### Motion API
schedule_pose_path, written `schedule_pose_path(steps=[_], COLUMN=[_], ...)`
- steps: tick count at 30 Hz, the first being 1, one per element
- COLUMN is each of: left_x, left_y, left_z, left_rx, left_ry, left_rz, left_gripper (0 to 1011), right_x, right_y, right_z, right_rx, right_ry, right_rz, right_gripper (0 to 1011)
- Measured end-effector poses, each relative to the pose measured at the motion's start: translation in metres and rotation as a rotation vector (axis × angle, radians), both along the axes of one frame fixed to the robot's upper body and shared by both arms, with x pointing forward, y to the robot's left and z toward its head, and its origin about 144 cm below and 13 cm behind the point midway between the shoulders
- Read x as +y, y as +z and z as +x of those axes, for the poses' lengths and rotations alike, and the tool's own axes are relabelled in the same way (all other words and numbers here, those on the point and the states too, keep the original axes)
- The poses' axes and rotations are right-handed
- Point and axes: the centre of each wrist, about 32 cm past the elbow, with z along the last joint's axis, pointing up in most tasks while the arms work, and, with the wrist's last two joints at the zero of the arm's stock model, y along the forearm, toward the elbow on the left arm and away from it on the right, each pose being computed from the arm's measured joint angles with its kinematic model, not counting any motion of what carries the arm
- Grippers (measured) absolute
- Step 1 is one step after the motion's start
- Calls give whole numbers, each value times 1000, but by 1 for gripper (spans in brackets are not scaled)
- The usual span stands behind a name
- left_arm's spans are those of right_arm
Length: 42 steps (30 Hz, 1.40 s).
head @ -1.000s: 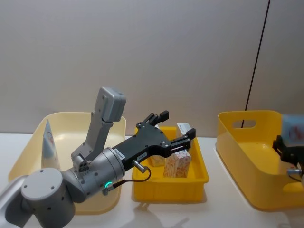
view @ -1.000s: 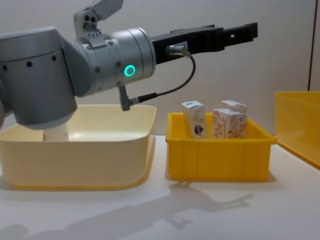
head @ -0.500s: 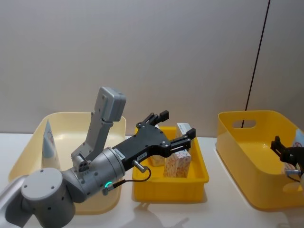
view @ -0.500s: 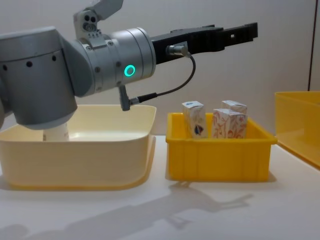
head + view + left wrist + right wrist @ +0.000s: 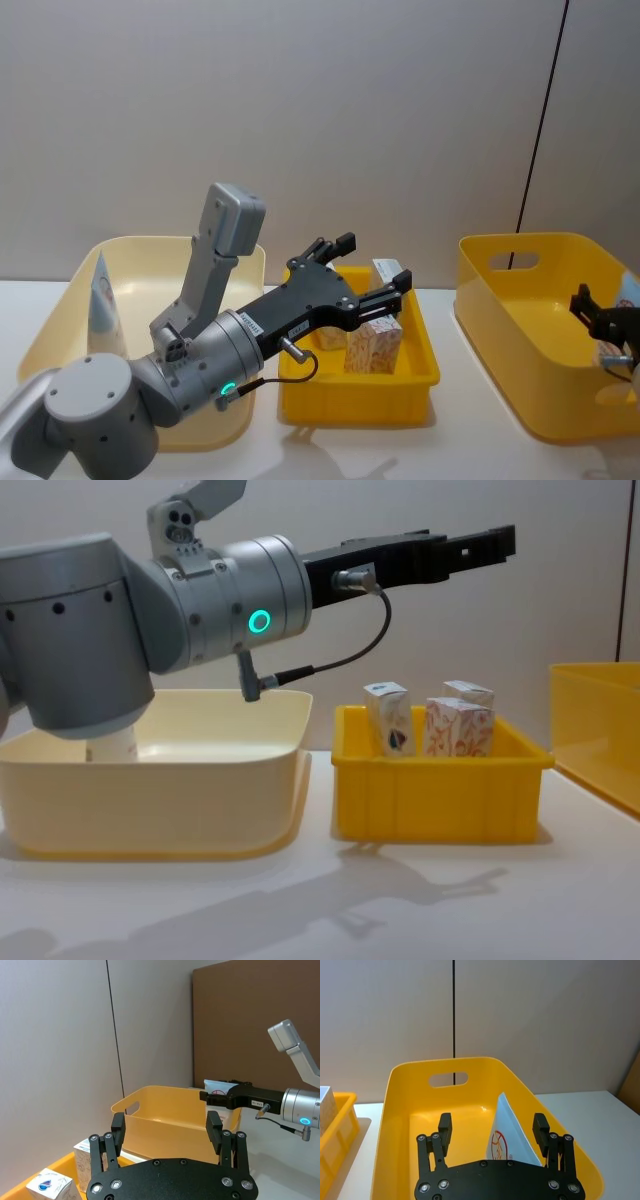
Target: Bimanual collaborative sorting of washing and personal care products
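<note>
My left gripper (image 5: 374,260) hovers open over the small yellow tray (image 5: 360,398), well above it in the chest view (image 5: 478,546). Small white cartons stand in that tray: one with an orange pattern (image 5: 373,347) (image 5: 458,728) and one with a blue-red logo (image 5: 389,718) (image 5: 52,1185). A light-blue-and-white tube (image 5: 103,300) stands in the cream bin (image 5: 60,320). My right gripper (image 5: 492,1125) is open over the large yellow bin (image 5: 400,1105), at the right edge of the head view (image 5: 603,325). Another tube (image 5: 512,1137) leans against that bin's wall, free of the fingers.
The three containers sit in a row on the white table (image 5: 400,900): cream bin (image 5: 150,780) left, small tray (image 5: 435,800) centre, large yellow bin (image 5: 600,730) right. A grey wall stands close behind them. My left arm's bulky joints (image 5: 100,630) hang over the cream bin.
A second ago the right gripper was letting go of a tube over the large yellow bin. It has let go, and the tube now rests inside the bin. The left arm has not moved.
</note>
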Motion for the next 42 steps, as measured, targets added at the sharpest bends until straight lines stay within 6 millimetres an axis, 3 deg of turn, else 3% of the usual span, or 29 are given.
schedule_pose_path(steps=[26, 34, 42], left_x=[3, 16, 30], left_y=[-5, -22, -38], left_z=[-4, -19, -36], left_rx=[4, 13, 14], left_ry=[33, 148, 268], left_rz=[12, 54, 100], left_gripper=[1003, 1003, 1003], right_x=[-1, 3, 17], right_y=[17, 9, -13], right_z=[-17, -21, -36], right_rx=[-257, -247, -219], right_ry=[73, 117, 244], right_rz=[36, 33, 31], right_gripper=[1001, 1001, 1001])
